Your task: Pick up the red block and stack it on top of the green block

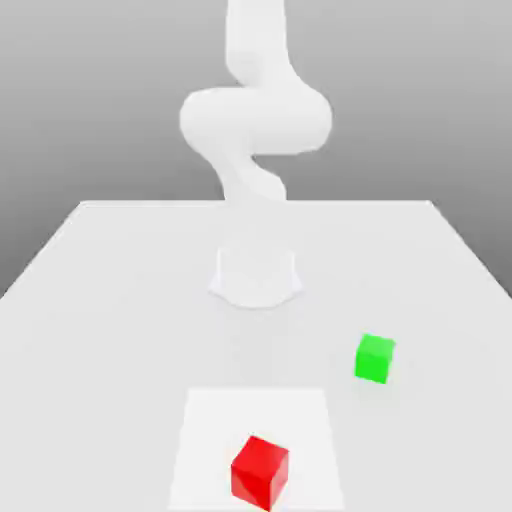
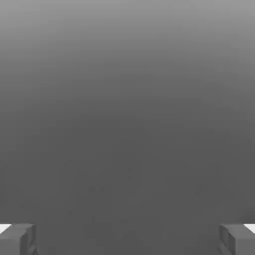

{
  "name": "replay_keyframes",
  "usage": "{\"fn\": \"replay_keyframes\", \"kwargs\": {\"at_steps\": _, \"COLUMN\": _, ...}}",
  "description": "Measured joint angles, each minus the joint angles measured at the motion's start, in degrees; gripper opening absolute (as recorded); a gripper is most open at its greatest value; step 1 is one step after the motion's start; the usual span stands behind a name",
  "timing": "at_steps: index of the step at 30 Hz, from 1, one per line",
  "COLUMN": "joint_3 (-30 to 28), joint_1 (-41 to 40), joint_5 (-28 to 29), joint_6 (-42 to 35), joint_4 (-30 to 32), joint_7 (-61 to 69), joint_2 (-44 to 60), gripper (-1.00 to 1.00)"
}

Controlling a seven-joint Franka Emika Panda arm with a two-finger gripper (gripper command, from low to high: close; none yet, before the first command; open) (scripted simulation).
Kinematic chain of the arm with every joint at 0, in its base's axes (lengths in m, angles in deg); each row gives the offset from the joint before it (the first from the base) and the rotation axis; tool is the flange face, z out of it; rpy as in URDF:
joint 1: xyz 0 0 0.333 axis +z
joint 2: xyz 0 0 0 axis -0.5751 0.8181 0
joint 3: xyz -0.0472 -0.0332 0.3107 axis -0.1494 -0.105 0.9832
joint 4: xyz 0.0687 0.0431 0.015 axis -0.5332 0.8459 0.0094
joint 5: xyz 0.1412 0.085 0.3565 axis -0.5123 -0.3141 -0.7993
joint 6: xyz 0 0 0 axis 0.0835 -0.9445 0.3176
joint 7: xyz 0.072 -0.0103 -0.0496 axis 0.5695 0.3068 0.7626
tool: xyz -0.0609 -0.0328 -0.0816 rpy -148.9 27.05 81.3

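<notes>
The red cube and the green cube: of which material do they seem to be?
Red cube: perhaps smooth plastic or painted wood; even bright colour, no grain visible. Green cube: likely the same, with flat, plain faces and crisp edges. The look alone cannot settle it.

The arm stands upright and bent, its hand [image 2: 127,240] open and empty.

Arm [image 1: 257,120]: plain white, smooth rounded links, fat cylindrical barrel section (chunky thing), narrower neck below, flared base [image 1: 256,278] with a curved front edge. Claw [image 2: 127,240]: grey, blocky fingertips [image 2: 17,240], angular edges.
</notes>
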Motion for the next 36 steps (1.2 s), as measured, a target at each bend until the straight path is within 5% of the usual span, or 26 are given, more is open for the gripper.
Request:
{"fn": "replay_keyframes", "kwargs": {"at_steps": 15, "joint_3": -9.7, "joint_1": 10.4, "joint_5": -4.5, "joint_6": 12.3, "joint_4": 6.3, "joint_7": 37.6, "joint_2": 31.5, "gripper": 0.0}}
{"fn": "replay_keyframes", "kwargs": {"at_steps": 29, "joint_3": -6.3, "joint_1": 8.0, "joint_5": -8.5, "joint_6": 27.4, "joint_4": 9.0, "joint_7": 63.0, "joint_2": 60.3, "gripper": 0.0}}
{"fn": "replay_keyframes", "kwargs": {"at_steps": 30, "joint_3": -5.6, "joint_1": 7.5, "joint_5": -9.1, "joint_6": 28.7, "joint_4": 8.8, "joint_7": 63.5, "joint_2": 61.8, "gripper": -1.0}}
{"fn": "replay_keyframes", "kwargs": {"at_steps": 36, "joint_3": -5.3, "joint_1": 7.2, "joint_5": -9.4, "joint_6": 29.1, "joint_4": 8.7, "joint_7": 63.7, "joint_2": 62.6, "gripper": -1.0}}
